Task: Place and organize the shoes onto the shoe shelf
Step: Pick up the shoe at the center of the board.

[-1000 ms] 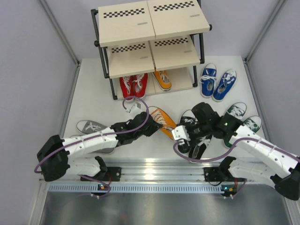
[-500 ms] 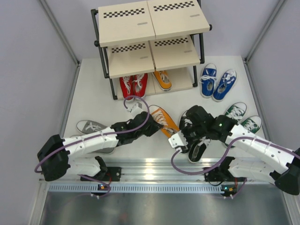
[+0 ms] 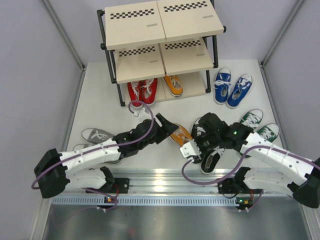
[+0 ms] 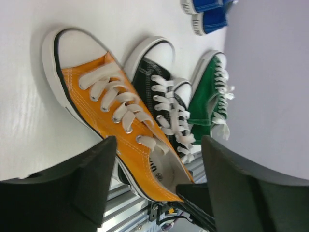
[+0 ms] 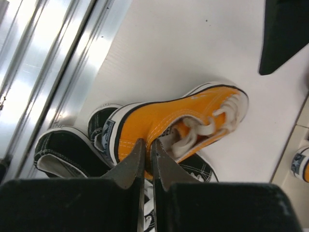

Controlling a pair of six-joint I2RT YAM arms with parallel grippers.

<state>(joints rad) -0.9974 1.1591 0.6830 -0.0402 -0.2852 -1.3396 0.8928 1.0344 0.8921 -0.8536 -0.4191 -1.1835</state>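
- Big picture first: the shoe shelf (image 3: 135, 30) stands at twelve o'clock on the table (image 3: 100, 105). Its bottom tier shows the red pair (image 3: 141, 91) and a shelved orange shoe (image 3: 173, 85) beside it.
- Shoes on the table: the blue pair (image 3: 232, 89) is at two o'clock just beside the shelf. The green pair (image 3: 256, 122) is at three o'clock. The grey pair (image 3: 95, 135) is at eight o'clock, partly under the left arm. The black pair (image 3: 210, 161) is at five o'clock, under the right arm.
- Here's the one in play: the loose orange shoe (image 3: 180, 134) lies dead centre between the two arms, its heel overlapping a black shoe and its toe toward eleven o'clock.
- It looks like a light thing to lift: soft canvas upper that folds under a pinch, and a stiff rubber sole that probably keeps its shape.
- The left gripper (image 4: 158, 145) hovers by the toe end with its fingers (image 4: 91, 179) spread wide, touching nothing I can make out.
- The right gripper (image 5: 147, 147) is pinched down narrow on the canvas side wall at the heel collar, and it looks like a thin grip on fabric alone.
- My call on the best hold: the collar rim near the heel, or across the sole at midfoot. Canvas alone may sag and let the toe swing.
- Smallest worry: the white laces hang loose and could snag on a neighbouring shoe.
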